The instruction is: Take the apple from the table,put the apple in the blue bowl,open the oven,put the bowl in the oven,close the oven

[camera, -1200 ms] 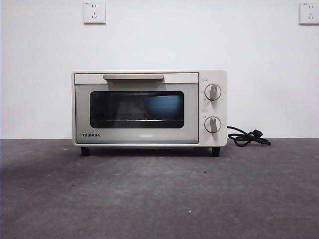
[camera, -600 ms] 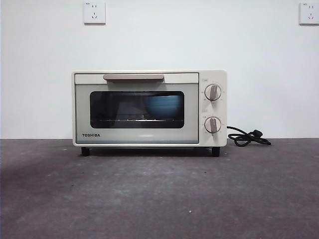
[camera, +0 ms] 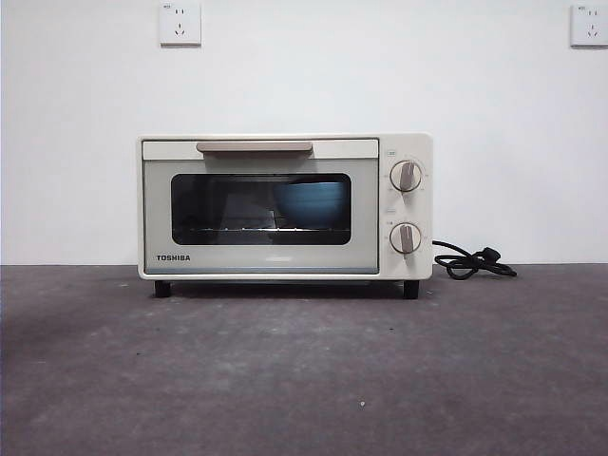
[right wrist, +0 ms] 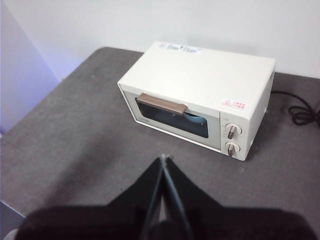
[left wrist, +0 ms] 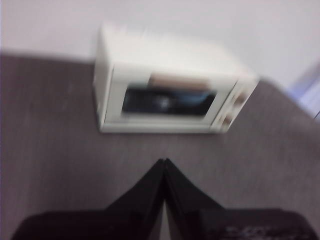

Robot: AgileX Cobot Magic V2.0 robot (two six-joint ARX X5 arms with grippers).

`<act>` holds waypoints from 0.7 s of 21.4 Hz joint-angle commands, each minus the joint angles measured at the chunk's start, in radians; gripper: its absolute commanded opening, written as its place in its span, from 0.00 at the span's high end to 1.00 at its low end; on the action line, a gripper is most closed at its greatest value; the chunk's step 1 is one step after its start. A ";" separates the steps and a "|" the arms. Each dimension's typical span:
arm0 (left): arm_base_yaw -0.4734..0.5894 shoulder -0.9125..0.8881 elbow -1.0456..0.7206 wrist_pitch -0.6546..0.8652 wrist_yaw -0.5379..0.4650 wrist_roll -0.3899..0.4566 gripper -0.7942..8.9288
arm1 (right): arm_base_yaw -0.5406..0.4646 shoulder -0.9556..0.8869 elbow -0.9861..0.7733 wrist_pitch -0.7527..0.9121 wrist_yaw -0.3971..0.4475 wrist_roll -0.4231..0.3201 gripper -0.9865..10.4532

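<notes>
showing: a cream-white boxy toshiba toaster oven (camera: 285, 206) standing on a flat dark grey speckled table (camera: 304, 380), its dark glass door shut flush under the beige bar handle (camera: 255, 147)
blue bowl: a round glossy blue bowl (camera: 312, 203) sits inside the oven on the wire rack, toward the knob side, seen through the window
apple: the round red apple is not visible in any view; it may lie inside the bowl below its rim, but that cannot be told
left gripper: the left gripper (left wrist: 165, 161) has its two black jaws pressed together, holding nothing, well back from the oven above bare table
right gripper: the right gripper (right wrist: 163, 159) also has its jaws closed on nothing, held high and well apart from the oven
step in hand: judged from the shut door and the bowl inside, the last step looks done; what is left is to keep both arms clear and high so nothing knocks the handle or nudges the oven
front view only: the brand lettering, the rack, two wall sockets (camera: 180, 24) and the coiled black power cord (camera: 472, 262) beside the oven
right wrist view only: the oven's top with its stickers, sharply
left wrist view only: a blurred angle on the oven (left wrist: 170, 87), too soft for detail
</notes>
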 commanded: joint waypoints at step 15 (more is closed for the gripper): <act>0.004 0.231 -0.002 -0.039 -0.093 0.223 0.92 | 0.000 0.168 -0.006 -0.024 0.001 -0.006 0.91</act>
